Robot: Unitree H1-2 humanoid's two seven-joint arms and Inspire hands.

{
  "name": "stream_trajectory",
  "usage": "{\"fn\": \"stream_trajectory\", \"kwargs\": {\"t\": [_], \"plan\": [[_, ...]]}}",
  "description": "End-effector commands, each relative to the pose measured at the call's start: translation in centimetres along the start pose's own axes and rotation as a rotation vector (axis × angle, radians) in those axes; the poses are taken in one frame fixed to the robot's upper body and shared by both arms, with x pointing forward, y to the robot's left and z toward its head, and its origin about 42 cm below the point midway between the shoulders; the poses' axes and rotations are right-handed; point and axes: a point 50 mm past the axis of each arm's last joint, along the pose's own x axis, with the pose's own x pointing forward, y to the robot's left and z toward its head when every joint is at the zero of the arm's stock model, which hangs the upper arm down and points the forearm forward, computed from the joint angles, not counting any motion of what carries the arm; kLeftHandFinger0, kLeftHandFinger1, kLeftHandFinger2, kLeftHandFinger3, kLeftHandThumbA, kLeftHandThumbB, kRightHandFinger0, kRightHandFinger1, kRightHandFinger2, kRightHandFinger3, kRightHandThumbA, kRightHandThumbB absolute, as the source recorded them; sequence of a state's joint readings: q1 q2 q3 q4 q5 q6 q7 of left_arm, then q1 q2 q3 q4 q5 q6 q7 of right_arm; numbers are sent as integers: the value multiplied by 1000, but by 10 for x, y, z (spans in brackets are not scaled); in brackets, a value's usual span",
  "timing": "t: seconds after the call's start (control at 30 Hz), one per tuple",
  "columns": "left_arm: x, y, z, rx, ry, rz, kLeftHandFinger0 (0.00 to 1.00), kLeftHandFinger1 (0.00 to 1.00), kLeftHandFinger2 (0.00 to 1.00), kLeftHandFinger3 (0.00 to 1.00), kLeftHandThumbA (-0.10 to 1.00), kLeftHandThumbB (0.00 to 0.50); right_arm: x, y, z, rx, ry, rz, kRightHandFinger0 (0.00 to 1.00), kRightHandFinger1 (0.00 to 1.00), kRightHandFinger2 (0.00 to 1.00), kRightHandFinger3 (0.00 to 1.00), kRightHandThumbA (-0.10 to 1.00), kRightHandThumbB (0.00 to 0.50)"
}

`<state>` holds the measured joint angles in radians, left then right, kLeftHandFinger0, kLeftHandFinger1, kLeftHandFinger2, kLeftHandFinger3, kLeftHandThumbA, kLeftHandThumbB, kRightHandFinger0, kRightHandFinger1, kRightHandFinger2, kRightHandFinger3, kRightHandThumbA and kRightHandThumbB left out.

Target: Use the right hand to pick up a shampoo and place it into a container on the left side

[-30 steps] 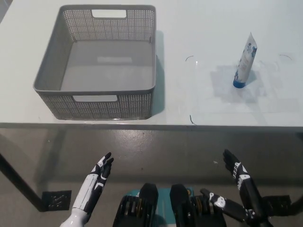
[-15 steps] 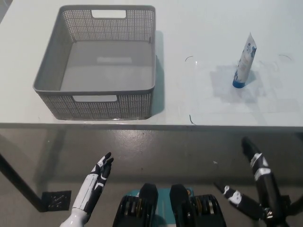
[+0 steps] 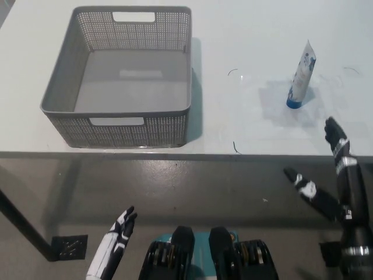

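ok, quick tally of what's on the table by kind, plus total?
Grey perforated basket: 1
Shampoo tube, white with a blue cap, standing cap-down: 1
Total: 2

The print on the upright shampoo tube [image 3: 301, 74] was too small to read, and the bottom edge cropped the white left hand [image 3: 115, 244] at its wrist.

Bright, even light; soft shadows
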<state>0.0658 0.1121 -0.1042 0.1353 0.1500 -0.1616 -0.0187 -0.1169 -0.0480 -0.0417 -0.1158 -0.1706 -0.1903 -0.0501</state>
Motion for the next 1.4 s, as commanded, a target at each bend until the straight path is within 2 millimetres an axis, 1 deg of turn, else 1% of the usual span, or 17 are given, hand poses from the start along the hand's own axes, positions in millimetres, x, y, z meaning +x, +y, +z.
{"fn": "stream_trajectory", "kwargs": {"t": [0.0,0.03,0.07,0.17,0.2,0.23,0.37,0.5,0.6,0.73,0.83,0.9,0.97,1.03,1.07,1.27,1.37], "plan": [[-1,5,11,11,-78,22,1000,1000,1000,1000,1000,244,33,-1,1,37,11,-23,1000,1000,1000,1000,1000,381],[-1,5,10,10,-77,24,1000,1000,1000,1000,1000,244,37,0,-1,38,18,-24,1000,1000,1000,1000,1000,366],[-3,5,10,7,-78,28,1000,1000,1000,1000,1000,246,47,1,-3,36,23,-29,1000,1000,1000,1000,1000,369],[-5,6,9,9,-75,34,1000,1000,1000,1000,1000,238,64,3,-7,46,35,-45,1000,1000,1000,1000,1000,359],[-5,6,9,9,-74,34,1000,1000,1000,1000,1000,239,66,3,-8,47,37,-46,1000,1000,1000,1000,1000,357],[-5,7,7,15,-74,35,1000,1000,1000,1000,1000,260,74,4,-10,41,46,-55,1000,1000,1000,1000,1000,364],[-6,7,6,15,-71,36,1000,1000,1000,1000,1000,267,92,4,-15,56,68,-71,1000,1000,1000,1000,1000,358],[-7,8,6,17,-75,37,1000,1000,1000,1000,1000,254,104,2,-20,84,90,-78,1000,1000,1000,1000,1000,359],[-8,8,6,17,-76,38,1000,1000,1000,1000,1000,249,108,-1,-26,80,120,-85,1000,1000,1000,1000,1000,375],[-8,10,6,12,-71,43,1000,1000,1000,1000,1000,261,111,-1,-31,99,133,-99,1000,1000,1000,1000,1000,380],[-7,11,7,23,-77,47,1000,1000,1000,1000,1000,245,112,-2,-35,108,146,-110,1000,1000,1000,1000,1000,407],[-7,11,7,22,-76,49,1000,1000,1000,1000,1000,249,113,-3,-39,114,159,-113,1000,1000,1000,1000,1000,411],[-9,11,6,23,-72,49,1000,1000,1000,1000,1000,245,113,-4,-43,114,171,-114,1000,1000,1000,1000,1000,412],[-9,11,5,15,-74,49,1000,1000,1000,1000,1000,251,114,-5,-48,113,178,-117,1000,1000,1000,1000,1000,381],[-8,11,5,16,-78,49,1000,1000,1000,1000,1000,252,116,-7,-51,106,181,-124,1000,1000,1000,1000,1000,379],[-9,12,5,21,-84,46,1000,1000,1000,1000,1000,243,126,-9,-63,108,213,-140,1000,1000,1000,1000,1000,385],[-9,12,5,12,-83,45,1000,1000,1000,1000,1000,255,130,-8,-66,108,220,-140,1000,1000,1000,1000,1000,385]]}}
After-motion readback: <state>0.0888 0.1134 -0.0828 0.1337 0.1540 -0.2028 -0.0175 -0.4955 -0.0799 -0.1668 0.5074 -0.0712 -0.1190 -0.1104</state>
